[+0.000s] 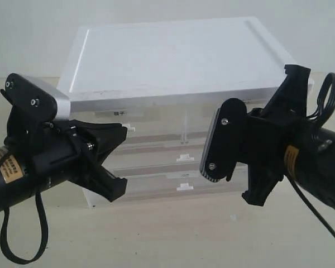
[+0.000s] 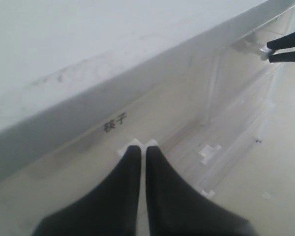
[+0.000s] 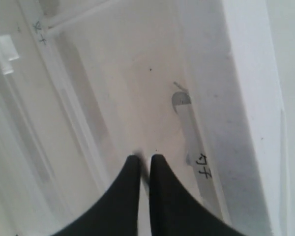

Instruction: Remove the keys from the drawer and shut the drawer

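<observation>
The white cabinet (image 1: 167, 56) stands on the tabletop (image 1: 173, 240), its front toward both arms. The drawer (image 1: 200, 120), the upper right half-width one, looks fully pushed in. It lies straight ahead of the right claw (image 3: 145, 158), so the pull would run back along that arm, which reaches in from the right. That claw is clenched on the drawer's white tab (image 2: 262, 51). The left claw (image 2: 138, 147), clenched nearly together, noses the labelled drawer (image 1: 120, 113) alongside. The keys are not visible; presumably they are inside.
</observation>
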`<move>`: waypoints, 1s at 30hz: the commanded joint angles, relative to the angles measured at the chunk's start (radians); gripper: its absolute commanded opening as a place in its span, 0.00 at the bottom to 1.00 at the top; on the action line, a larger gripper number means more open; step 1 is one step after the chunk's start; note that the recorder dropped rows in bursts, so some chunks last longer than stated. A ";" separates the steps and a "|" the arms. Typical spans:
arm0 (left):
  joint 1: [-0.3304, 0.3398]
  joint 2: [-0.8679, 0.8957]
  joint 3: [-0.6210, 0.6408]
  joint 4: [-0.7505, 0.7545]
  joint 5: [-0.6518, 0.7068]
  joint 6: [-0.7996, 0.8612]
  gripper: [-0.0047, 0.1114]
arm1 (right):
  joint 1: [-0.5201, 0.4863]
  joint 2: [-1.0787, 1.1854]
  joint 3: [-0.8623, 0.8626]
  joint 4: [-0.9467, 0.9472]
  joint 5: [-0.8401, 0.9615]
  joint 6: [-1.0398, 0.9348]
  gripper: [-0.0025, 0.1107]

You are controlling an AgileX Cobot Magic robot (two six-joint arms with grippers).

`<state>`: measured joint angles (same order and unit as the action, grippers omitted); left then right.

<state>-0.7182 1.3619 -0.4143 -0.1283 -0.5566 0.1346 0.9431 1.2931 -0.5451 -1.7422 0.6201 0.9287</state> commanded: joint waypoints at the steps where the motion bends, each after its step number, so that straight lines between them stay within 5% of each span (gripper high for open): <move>1: -0.001 0.000 0.004 -0.078 -0.021 0.054 0.08 | -0.005 -0.005 -0.002 -0.002 -0.034 0.004 0.02; 7: -0.001 0.000 0.004 -0.122 -0.019 0.076 0.08 | 0.007 -0.006 -0.002 0.048 -0.032 -0.045 0.02; 16: -0.001 0.000 0.004 -0.122 -0.019 0.076 0.08 | 0.217 -0.006 -0.002 0.246 0.233 -0.228 0.02; 22: -0.001 0.000 0.004 -0.122 -0.001 0.067 0.08 | 0.215 -0.006 -0.002 0.244 0.270 -0.221 0.02; 24: -0.001 0.000 0.004 -0.122 0.010 0.067 0.08 | 0.181 -0.006 -0.002 0.223 0.233 -0.203 0.10; 25: -0.001 0.000 0.004 -0.122 0.010 0.067 0.08 | 0.136 -0.004 -0.002 0.207 0.179 -0.195 0.27; 27: -0.001 0.000 0.004 -0.122 0.010 0.067 0.08 | 0.112 -0.004 -0.002 0.125 0.170 -0.129 0.43; 30: -0.001 0.000 0.004 -0.119 -0.005 0.067 0.08 | 0.107 0.003 -0.002 0.023 0.132 -0.064 0.39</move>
<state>-0.7198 1.3619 -0.4143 -0.2234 -0.5466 0.2029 1.0624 1.2931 -0.5451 -1.6385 0.7919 0.8118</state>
